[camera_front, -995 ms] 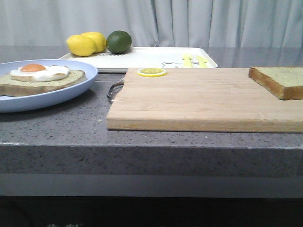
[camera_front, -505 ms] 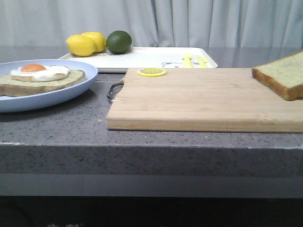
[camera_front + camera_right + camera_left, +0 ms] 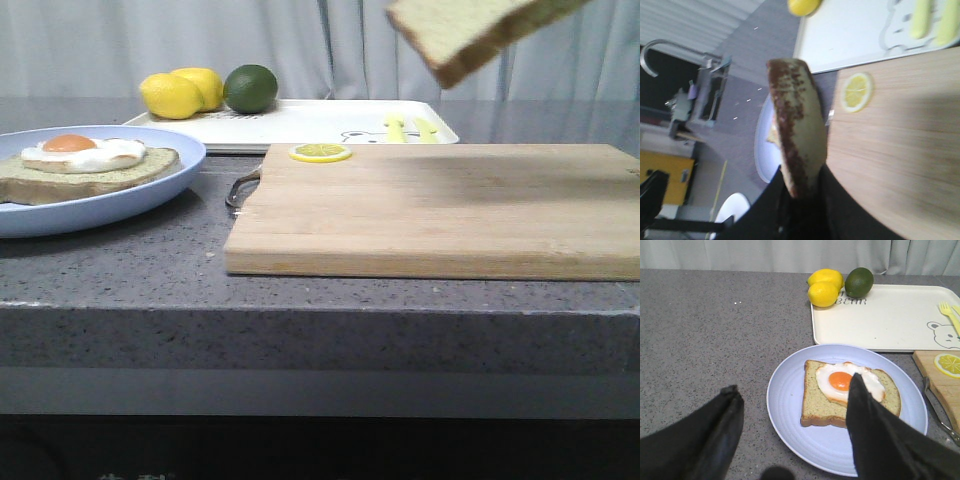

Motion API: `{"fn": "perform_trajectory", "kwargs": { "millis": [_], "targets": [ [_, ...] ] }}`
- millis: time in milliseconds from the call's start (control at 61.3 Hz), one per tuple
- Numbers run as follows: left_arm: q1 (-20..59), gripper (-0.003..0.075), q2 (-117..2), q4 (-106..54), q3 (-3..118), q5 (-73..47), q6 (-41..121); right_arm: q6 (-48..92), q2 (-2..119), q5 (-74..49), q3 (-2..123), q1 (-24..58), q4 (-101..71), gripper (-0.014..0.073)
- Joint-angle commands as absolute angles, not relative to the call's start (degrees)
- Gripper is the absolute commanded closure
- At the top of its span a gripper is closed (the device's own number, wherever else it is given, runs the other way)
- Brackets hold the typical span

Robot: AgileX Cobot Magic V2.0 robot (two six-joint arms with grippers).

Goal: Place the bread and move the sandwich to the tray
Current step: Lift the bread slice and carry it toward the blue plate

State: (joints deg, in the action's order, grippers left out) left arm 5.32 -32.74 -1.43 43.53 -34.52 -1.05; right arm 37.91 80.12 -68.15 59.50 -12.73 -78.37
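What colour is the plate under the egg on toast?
Light blue. The plate shows best in the left wrist view.

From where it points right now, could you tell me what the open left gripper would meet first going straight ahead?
Probably the round light-blue plate, near the egg-topped bread; the left gripper hangs open above it, though depth is unclear.

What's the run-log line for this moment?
right pincer: shut on bread, airborne above cutting board | left pincer: open over sandwich | tray: no sandwich
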Motion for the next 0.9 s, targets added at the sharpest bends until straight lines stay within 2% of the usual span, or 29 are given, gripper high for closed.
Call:
{"fn": "perform_trajectory", "kwargs": {
  "millis": [0, 163, 375, 587, 880],
  "targets": [
    [5.3, 0.0283, -33.32, -1.41, 45.29, -29.42, -0.96, 38.83, 78.18, -67.86, 60.63, -5.34, -88.68, 0.0627],
    [5.3, 0.0283, -33.32, -1.41, 45.29, -29.3, -0.96, 38.83, 79.12, -52.02, 60.63, 10.73, -100.64, 0.0627],
    [5.3, 0.0283, -33.32, -1.41, 45.29, -29.43, -0.96, 43.55, 83.01, -37.27, 62.15, 23.91, -110.51, 0.0627],
    [5.3, 0.0283, -33.32, -1.41, 45.29, -29.54, -0.96, 42.77, 91.24, -31.3, 70.51, 31.2, -110.51, 0.0627],
    [5.3, 0.0283, -33.32, -1.01, 45.29, -29.54, -0.96, 31.25, 102.6, -22.25, 81.82, 38.23, -110.51, 0.0627]
  ]
}}
